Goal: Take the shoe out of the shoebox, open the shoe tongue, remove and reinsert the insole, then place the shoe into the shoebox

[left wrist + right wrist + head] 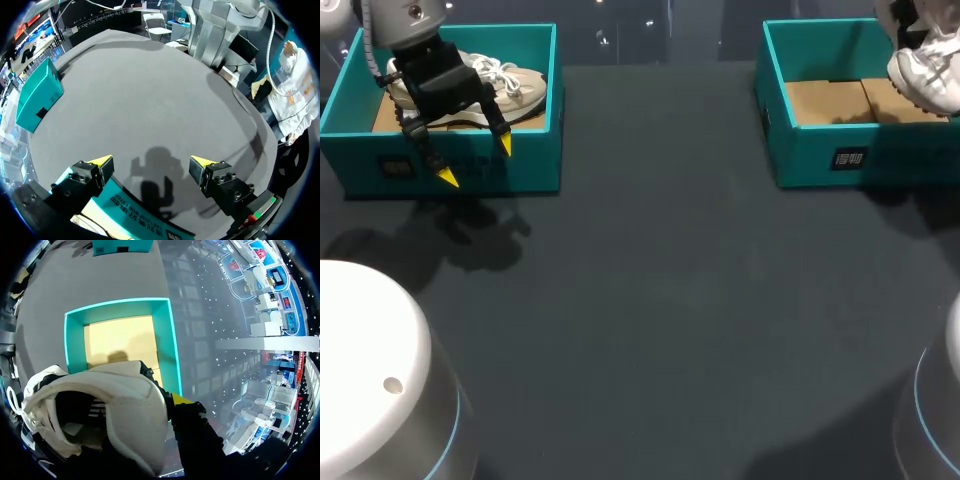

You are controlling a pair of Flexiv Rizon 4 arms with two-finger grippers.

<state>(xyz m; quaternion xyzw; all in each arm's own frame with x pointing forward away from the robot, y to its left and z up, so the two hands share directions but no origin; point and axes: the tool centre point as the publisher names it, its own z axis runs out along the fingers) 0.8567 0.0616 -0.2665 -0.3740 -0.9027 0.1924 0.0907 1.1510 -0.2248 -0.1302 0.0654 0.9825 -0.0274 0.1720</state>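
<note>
padded white shoe held above rectangular teal shoebox lined with cardboard

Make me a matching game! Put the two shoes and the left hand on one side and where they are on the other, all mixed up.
Things: 1 beige shoe; 2 white shoe; 3 left hand.
Places: A lifted above the right box; B open, over the left box front wall; C lying inside the left box.
Pairs: 1-C; 2-A; 3-B.
</note>
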